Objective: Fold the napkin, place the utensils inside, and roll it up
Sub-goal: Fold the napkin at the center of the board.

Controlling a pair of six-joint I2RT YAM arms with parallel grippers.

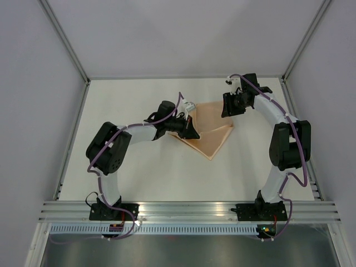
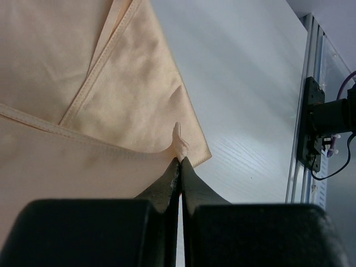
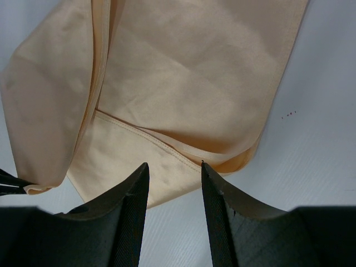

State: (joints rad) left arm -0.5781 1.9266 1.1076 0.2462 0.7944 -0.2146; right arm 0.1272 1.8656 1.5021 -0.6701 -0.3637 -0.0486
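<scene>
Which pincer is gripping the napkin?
The left pincer, shut on the edge of the napkin; the right pincer hangs open over it, holding nothing.

A robotics lab cell: plain grey panels (image 1: pixel 183 33) enclose the white surface (image 1: pixel 144 178) under the left tool (image 1: pixel 194 135); slotted aluminium rails (image 1: pixel 189 207) at its near edge hold the arm bases (image 1: pixel 114 211).

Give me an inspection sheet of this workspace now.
Surface: white table.
Job's things: napkin partly folded, layers overlapping; utensils not seen.
Clutter: nothing seen.
Grippers: left gripper shut on a napkin corner; right gripper open, fingers over the napkin's edge, holding nothing.
Cables: purple cables loop along both arms.
Surroundings: grey walls; metal rail at the near edge.
</scene>
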